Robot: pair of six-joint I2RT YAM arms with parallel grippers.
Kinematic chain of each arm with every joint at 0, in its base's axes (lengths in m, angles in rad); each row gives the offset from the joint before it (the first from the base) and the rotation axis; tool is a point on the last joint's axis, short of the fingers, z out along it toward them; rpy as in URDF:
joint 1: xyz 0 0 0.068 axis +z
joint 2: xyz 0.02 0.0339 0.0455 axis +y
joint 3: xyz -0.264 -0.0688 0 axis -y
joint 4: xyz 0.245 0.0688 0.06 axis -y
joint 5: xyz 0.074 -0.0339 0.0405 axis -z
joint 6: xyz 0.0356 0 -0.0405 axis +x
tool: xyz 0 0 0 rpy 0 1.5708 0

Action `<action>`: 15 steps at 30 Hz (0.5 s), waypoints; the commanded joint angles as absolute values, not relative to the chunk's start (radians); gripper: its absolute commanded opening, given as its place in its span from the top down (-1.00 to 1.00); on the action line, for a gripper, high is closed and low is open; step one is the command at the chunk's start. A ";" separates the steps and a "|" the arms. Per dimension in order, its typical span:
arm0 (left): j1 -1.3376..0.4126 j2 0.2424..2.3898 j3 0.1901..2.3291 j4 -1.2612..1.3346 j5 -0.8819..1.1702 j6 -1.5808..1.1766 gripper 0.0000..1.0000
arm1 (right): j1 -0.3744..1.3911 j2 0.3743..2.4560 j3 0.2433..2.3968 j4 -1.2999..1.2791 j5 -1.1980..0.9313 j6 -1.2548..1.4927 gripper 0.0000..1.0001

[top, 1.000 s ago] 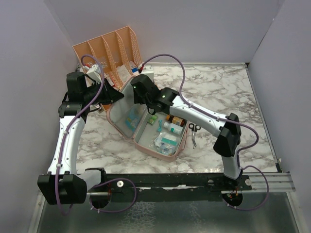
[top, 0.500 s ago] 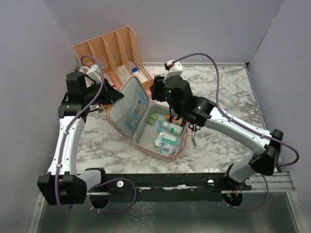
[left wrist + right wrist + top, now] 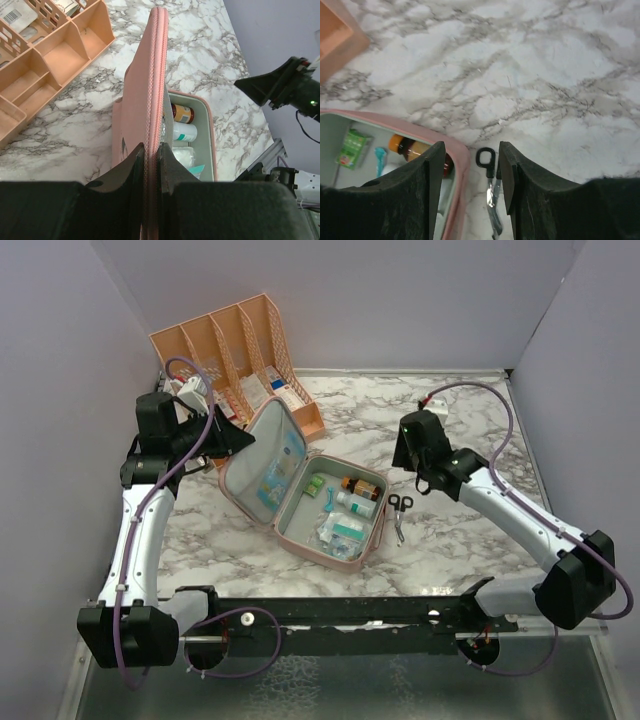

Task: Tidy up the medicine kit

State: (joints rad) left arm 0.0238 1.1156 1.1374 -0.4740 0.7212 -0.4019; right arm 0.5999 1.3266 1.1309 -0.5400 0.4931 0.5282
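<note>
Clamps the left gripper point(image 3: 151, 150) tight on the zip edge of the lid point(image 3: 136, 100) of the medicine kit point(image 3: 322, 551), and holds that lid upright, edge-on, straight ahead of the fingers. Shows the kit's open tray just past the grip and to its right, flat on the marble table point(image 3: 470, 410), with a brown bottle point(image 3: 362, 486), a white bottle point(image 3: 355, 503) and a green box point(image 3: 314, 486) inside. Sets the peach organizer point(image 3: 230, 350) ahead and to the left of this gripper, apart from the kit. Hangs the right gripper point(image 3: 471, 147) above the table, jaws about half open, gripping nothing. Frames black-handled scissors point(image 3: 489, 180) between those fingers on the marble below, just beside the kit's pink rim, with the tray corner under the left-hand finger.
</note>
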 commanded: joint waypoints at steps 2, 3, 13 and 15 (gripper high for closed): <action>0.018 1.089 1.122 -0.485 0.729 -0.406 1.00 | 0.541 1.309 1.026 -0.633 0.363 0.583 0.03; 0.018 1.089 1.123 -0.485 0.727 -0.406 1.00 | 0.540 1.314 1.015 -0.650 0.353 0.580 0.02; 0.015 1.090 1.117 -0.485 0.714 -0.405 1.00 | 0.540 1.338 0.870 -0.703 0.208 0.568 -0.03; 0.013 1.094 1.121 -0.485 0.715 -0.406 1.00 | 0.540 1.351 0.848 -0.681 0.178 0.560 -0.03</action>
